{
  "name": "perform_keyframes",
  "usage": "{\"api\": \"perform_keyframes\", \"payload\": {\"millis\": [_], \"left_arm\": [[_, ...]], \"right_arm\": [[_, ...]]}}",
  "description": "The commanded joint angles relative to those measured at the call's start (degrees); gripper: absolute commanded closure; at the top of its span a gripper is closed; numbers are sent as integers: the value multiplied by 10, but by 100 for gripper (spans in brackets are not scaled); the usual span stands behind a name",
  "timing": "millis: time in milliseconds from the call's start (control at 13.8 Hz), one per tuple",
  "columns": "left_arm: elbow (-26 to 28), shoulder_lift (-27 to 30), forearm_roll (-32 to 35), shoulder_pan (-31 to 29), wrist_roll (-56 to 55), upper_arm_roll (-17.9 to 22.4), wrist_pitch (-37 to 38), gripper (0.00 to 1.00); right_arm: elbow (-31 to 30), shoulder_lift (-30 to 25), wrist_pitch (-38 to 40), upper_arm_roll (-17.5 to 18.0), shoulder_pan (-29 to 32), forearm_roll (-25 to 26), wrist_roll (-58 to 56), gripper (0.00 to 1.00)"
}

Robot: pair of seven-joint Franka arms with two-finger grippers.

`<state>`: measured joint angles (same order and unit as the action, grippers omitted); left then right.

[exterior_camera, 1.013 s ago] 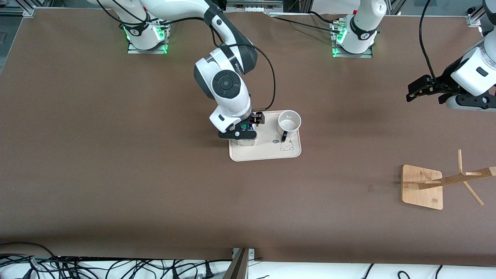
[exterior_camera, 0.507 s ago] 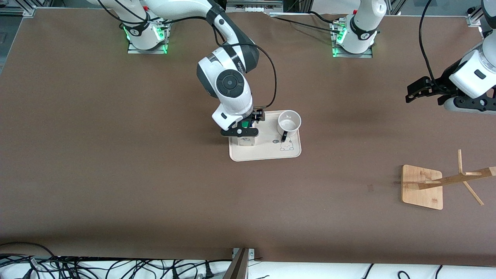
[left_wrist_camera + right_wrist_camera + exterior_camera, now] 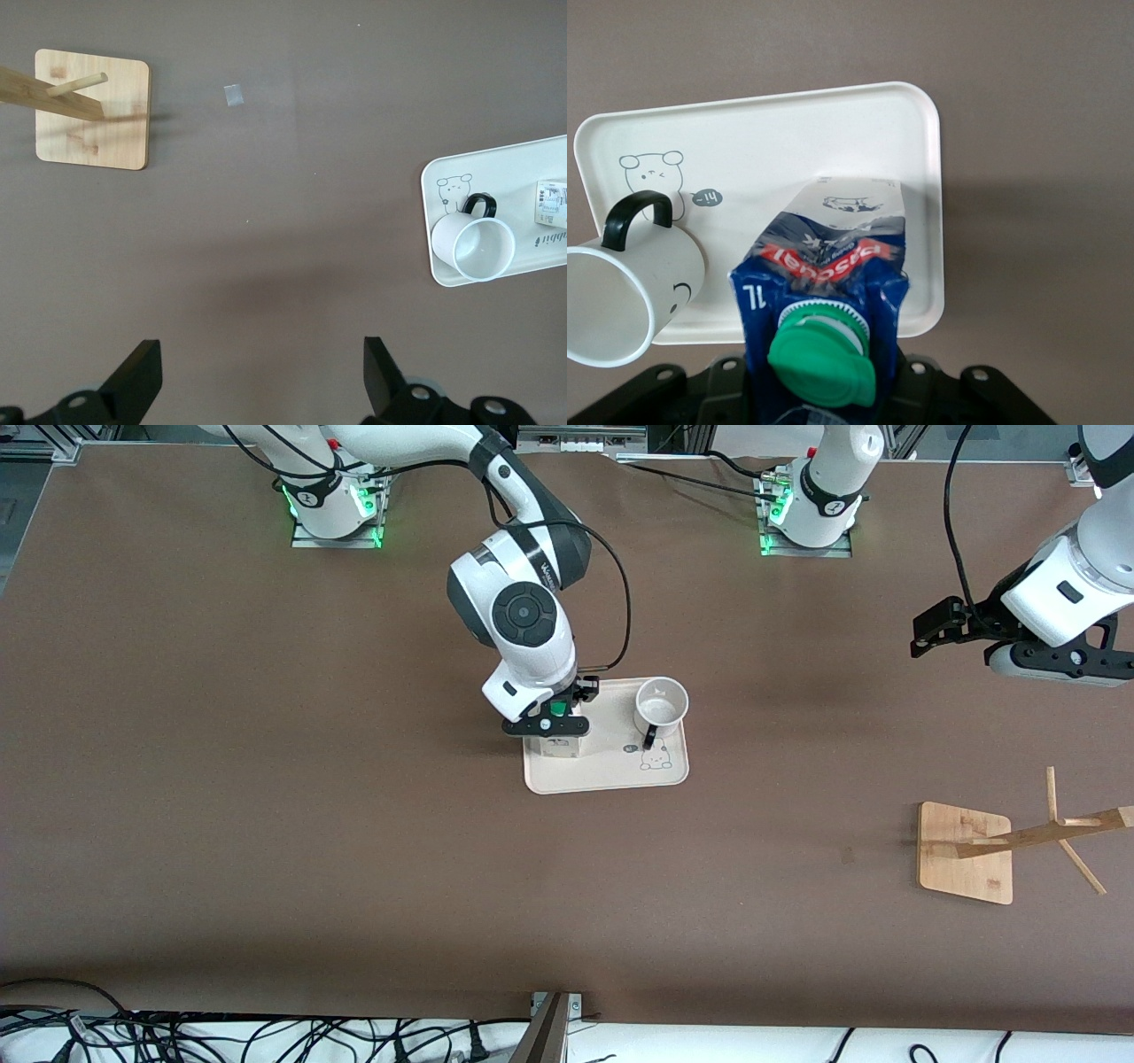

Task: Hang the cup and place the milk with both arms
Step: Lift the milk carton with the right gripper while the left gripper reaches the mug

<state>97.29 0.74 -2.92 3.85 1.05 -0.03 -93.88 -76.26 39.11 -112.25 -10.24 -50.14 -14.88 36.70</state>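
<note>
The milk [image 3: 560,747], a blue and white carton with a green cap, stands on the cream tray [image 3: 611,776] at the end toward the right arm. My right gripper [image 3: 546,727] is shut on its upper part; the right wrist view shows the milk [image 3: 833,257] and its cap between my right gripper's [image 3: 824,390] jaws. The cup [image 3: 661,701], white with a black handle, stands on the same tray beside the milk, and it also shows in the right wrist view [image 3: 638,292]. My left gripper [image 3: 1054,671] is open and empty, high over bare table [image 3: 259,354].
A wooden cup rack [image 3: 964,853] with slanted pegs stands near the left arm's end of the table, nearer to the front camera than the tray. The left wrist view shows the rack [image 3: 92,111], the tray [image 3: 434,190] and the cup [image 3: 483,248].
My left gripper has drifted a little toward the tray. My right gripper has shifted only slightly and closed on the milk.
</note>
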Motion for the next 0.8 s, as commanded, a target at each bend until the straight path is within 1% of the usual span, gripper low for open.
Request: {"api": "perform_keyframes", "payload": {"millis": [0,145,217,289,362,507,579,651,724], "left_arm": [[-11,-5,-15,-9,-5,-15,5,0],[-12,-8,-16,-8,-11,-22,3,0],[-12,-14,-16,-7,-32,-36,1,0],[-13,-21,-16,0,-64,-40,1,0],[-14,-31,-19,8,-95,-47,-1,0],[-14,-58,-34,15,-153,-88,-13,0],[-12,-67,-34,26,-180,-101,-36,0],[-9,-82,-32,52,-201,-111,-46,0],[-8,-104,-30,71,-220,-112,-55,0]], "right_arm": [[-2,-26,28,-15,-8,-3,-5,54],[-1,-59,52,-48,-19,-3,-9,54],[-1,-79,66,-66,-27,-4,-9,54],[0,-97,90,-81,-30,-4,-9,54],[7,-110,119,-90,-29,-4,-8,54],[33,-134,167,-94,-15,18,-15,54],[30,-152,177,-94,1,26,-39,54],[24,-170,185,-94,22,29,-74,54],[6,-190,198,-94,52,29,-113,54]]}}
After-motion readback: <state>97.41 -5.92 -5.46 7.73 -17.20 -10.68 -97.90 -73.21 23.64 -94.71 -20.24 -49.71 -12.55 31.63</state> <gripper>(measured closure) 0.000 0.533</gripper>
